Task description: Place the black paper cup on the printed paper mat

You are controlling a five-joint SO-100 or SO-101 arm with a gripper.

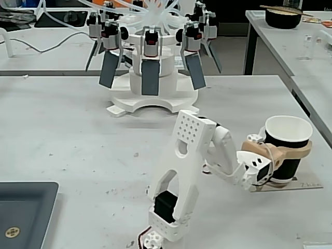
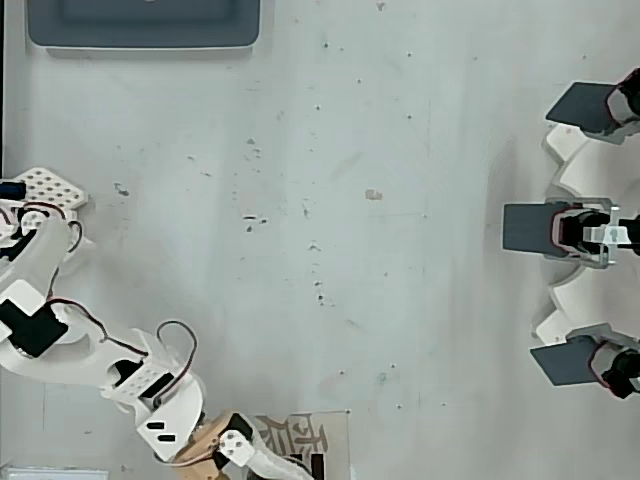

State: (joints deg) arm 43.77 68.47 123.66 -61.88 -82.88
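The black paper cup (image 1: 287, 155) stands upright at the right of the fixed view, its white inside showing. My gripper (image 1: 282, 151) is shut on it, with the beige fingers (image 1: 300, 151) wrapped around its middle. The cup's base is at the printed paper mat (image 1: 307, 185), a thin beige sheet; I cannot tell whether it touches. In the overhead view the mat (image 2: 300, 432) lies at the bottom edge with its grey character showing. The arm (image 2: 150, 385) reaches to it there, and the cup is cut off by the frame.
A dark grey tray (image 1: 26, 207) (image 2: 145, 25) sits at the table's near left corner in the fixed view. A white machine with grey paddles (image 1: 153, 78) (image 2: 590, 230) stands at the back. The table edge (image 1: 303, 111) runs close behind the cup.
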